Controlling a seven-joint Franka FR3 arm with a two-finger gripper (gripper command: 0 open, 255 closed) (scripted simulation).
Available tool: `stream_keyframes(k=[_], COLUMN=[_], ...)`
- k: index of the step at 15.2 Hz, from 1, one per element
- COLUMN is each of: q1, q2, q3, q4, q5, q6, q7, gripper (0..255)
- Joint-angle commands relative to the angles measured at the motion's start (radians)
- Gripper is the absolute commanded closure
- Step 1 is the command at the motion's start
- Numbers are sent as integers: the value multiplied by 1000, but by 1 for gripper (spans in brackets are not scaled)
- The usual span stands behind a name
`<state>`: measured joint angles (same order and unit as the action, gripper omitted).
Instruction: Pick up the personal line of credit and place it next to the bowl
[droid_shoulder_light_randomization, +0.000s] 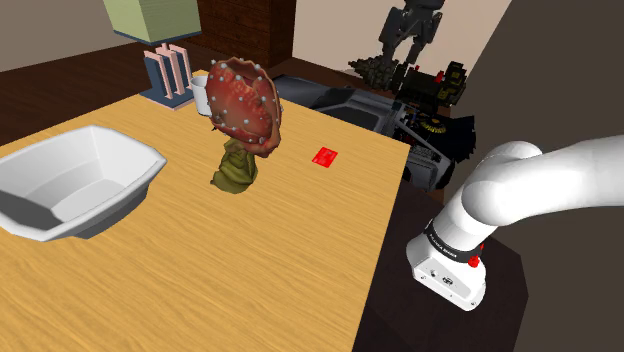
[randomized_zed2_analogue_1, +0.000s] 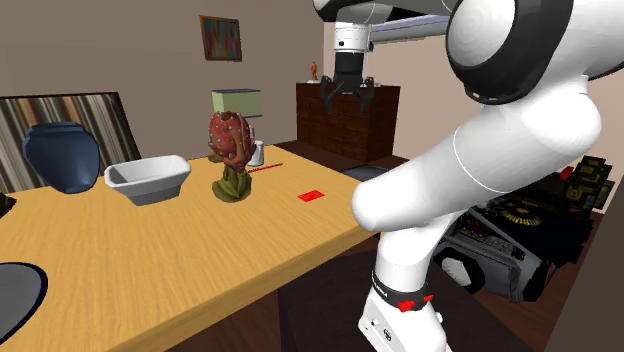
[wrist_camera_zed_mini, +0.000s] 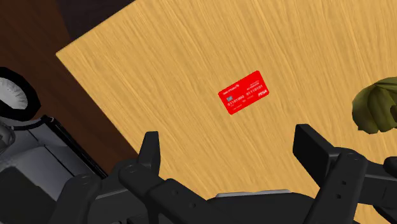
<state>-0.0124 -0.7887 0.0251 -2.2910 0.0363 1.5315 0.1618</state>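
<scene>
The personal line of credit is a small red card (droid_shoulder_light_randomization: 325, 157) lying flat on the wooden table (droid_shoulder_light_randomization: 200, 270), near its edge by the stand. It also appears as the red card (randomized_zed2_analogue_1: 312, 195) and, seen from above, the red card (wrist_camera_zed_mini: 244, 92). The white bowl (droid_shoulder_light_randomization: 70, 180) (randomized_zed2_analogue_1: 148, 178) stands far from the card, on the other side of a red and olive plant figure (droid_shoulder_light_randomization: 243, 120). High over the card side of the table, my gripper (randomized_zed2_analogue_1: 349, 95) (wrist_camera_zed_mini: 230, 143) hangs open and holds nothing. The card lies just ahead of the fingertips.
The plant figure (randomized_zed2_analogue_1: 229, 155) (wrist_camera_zed_mini: 375, 105) stands between card and bowl. A lamp (droid_shoulder_light_randomization: 150, 20), a pink-striped holder (droid_shoulder_light_randomization: 167, 70) and a white cup (droid_shoulder_light_randomization: 203, 95) sit at the table's back. A blue vase (randomized_zed2_analogue_1: 60, 155) is behind the bowl. Dark machinery (droid_shoulder_light_randomization: 420, 90) lies past the table edge.
</scene>
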Motion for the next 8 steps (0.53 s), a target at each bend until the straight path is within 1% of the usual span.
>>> stream_keyframes(k=[1, 8], q1=[0, -64], q2=[0, 177], q3=[0, 34], q4=[0, -79], q5=[0, 158], q6=[0, 109], q7=[0, 279], gripper=[0, 0])
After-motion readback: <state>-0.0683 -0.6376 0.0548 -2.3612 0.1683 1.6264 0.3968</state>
